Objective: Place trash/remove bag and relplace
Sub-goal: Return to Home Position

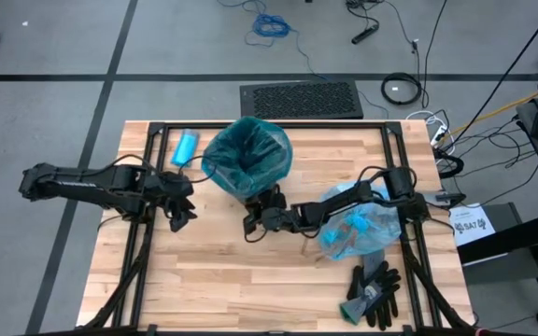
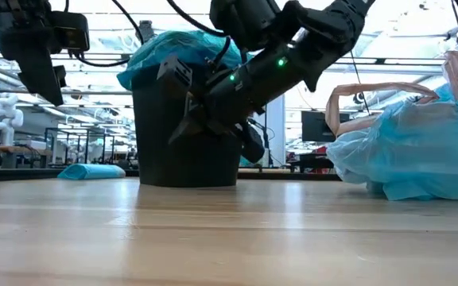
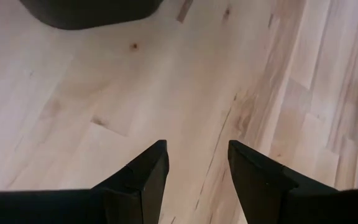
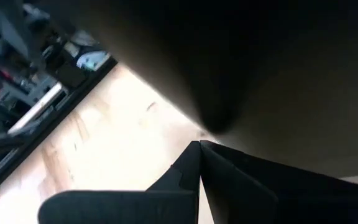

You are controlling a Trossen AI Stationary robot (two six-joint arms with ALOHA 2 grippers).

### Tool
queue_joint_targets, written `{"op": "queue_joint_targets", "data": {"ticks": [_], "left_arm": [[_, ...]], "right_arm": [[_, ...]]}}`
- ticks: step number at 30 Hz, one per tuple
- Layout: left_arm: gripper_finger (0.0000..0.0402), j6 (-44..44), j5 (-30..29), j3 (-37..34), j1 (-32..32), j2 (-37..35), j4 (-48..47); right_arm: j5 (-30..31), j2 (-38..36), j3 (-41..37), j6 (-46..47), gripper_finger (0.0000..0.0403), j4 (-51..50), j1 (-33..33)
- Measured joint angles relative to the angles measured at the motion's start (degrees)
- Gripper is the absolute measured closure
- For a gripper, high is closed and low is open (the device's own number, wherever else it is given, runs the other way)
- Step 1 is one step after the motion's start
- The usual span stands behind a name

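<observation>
Your right gripper [image 1: 250, 227] is low beside the front of the dark trash bin [image 1: 255, 187], on the table side away from the floor mat. Its two fingers are pressed together tip to tip and they hold nothing. If they touch the bin wall, you cannot tell. A teal liner [image 1: 247, 154] is inside the bin and is folded over its rim.

The pale blue bag [image 1: 381, 219] lies on the wooden table [image 1: 250, 280] under your right arm, well apart from the bin. The trash [image 1: 348, 229] shows through its thin plastic as brown and colourful scraps.

Your left gripper [image 3: 194, 146] hangs above bare wood to the left of the bin. Its fingers are parted with a clear gap, and nothing is between them.

A pair of gloves [image 1: 374, 291] lies near the bag, and a small roll of light-blue plastic bags lies beside the bin.
</observation>
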Motion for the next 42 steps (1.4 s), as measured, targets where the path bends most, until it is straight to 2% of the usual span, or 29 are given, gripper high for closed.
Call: {"op": "queue_joint_targets", "data": {"ticks": [7,14,24,31,34,36,39,42], "left_arm": [[0.0230,-0.47,-2.63,0.00,0.00,-1.73,-0.02],[0.0230,-0.38,-2.91,0.02,0.00,-1.78,0.03],[0.0230,17.05,-3.03,0.02,0.00,-1.56,0.19],[0.0230,16.41,-4.67,0.02,0.00,-1.56,0.54],[0.0230,13.67,-2.93,0.02,0.00,-1.56,0.77],[0.0230,13.62,-0.17,0.02,-0.01,-1.57,2.56],[0.0230,14.01,4.79,0.04,-0.16,-2.67,6.43],[0.0230,16.05,5.44,0.04,-0.92,-4.43,11.72]], "right_arm": [[-6.10,-5.11,-0.01,-4.18,0.0403,-4.35,0.53],[-17.43,-12.68,0.00,-5.53,0.0403,-8.08,1.95],[-18.93,-19.77,0.00,-11.77,0.0403,-16.87,2.51],[-20.18,-20.35,0.02,-13.49,0.0403,-23.04,2.86],[-28.06,-20.49,-0.02,-8.02,0.0403,-28.80,2.96],[-30.22,-20.63,-0.04,-6.20,0.0403,-30.30,3.60],[-31.10,-21.37,-0.04,-9.48,0.0403,-32.00,5.20],[-28.83,-22.65,-0.04,-12.05,0.0403,-35.68,6.91]]}}
